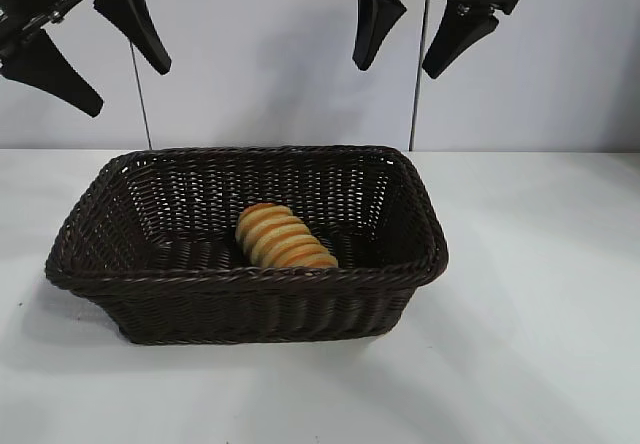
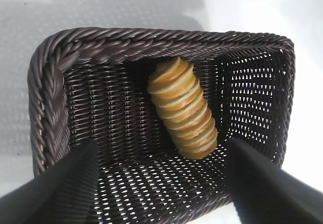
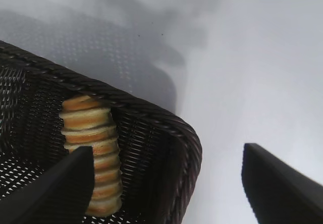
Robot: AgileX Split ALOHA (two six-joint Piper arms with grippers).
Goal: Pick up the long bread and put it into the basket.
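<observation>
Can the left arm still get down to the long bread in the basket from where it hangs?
Probably yes. The left end effector hangs open above the basket, and the long bread lies uncovered on the basket floor, nothing over it.

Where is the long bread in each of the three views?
Exterior view: the long bread lies inside the basket, near the front wall.
Left wrist view: bread on the basket floor, centre of picture.
Right wrist view: bread lower left, behind the rim.
Shared landmark: the basket's braided rim.
</observation>
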